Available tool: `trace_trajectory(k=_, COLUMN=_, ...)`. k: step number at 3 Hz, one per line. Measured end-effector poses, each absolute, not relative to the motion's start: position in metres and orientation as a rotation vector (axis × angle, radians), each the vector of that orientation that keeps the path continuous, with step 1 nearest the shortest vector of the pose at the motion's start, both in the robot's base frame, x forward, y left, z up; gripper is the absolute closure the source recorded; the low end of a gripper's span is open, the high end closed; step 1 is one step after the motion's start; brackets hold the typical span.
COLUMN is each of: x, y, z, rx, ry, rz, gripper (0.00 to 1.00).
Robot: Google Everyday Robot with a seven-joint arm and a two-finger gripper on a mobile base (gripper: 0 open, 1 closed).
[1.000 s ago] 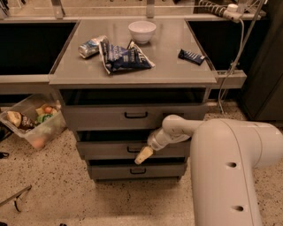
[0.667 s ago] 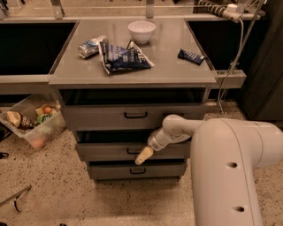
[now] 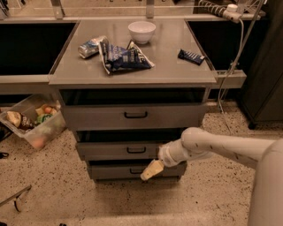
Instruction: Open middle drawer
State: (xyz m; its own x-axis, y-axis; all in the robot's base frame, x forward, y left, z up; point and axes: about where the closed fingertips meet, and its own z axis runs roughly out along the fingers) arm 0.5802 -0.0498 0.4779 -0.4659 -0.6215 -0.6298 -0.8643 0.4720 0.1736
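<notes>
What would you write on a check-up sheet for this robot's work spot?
Surface: grey countertop, holding loose items.
Job's things: middle drawer; its black loop handle is not gripped.
Clutter: white bowl, blue chip bag, silver packet, dark snack bar.
Pincer: pincer is low, in front of the bottom drawer, below and right of the middle handle.
Cables: white cable hangs from a power strip, right.
Surroundings: clear bin of food on the speckled floor, left.

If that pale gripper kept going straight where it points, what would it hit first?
Probably the bottom drawer, near its handle: the gripper sits in front of it, pointing down and left, below the middle drawer. Depth is unclear, so it might miss and reach the floor instead.
</notes>
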Motion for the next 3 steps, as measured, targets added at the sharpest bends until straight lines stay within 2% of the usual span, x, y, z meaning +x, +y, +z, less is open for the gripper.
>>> trace_trajectory(k=1, x=0.535, y=-0.053, z=0.457, rx=-1.249, ry=2.284, rz=0.721, gripper=0.00)
trace_trajectory(k=3, x=0.596, y=-0.035, z=0.483, rx=-1.301, ry=2.149, rz=0.553, gripper=0.00)
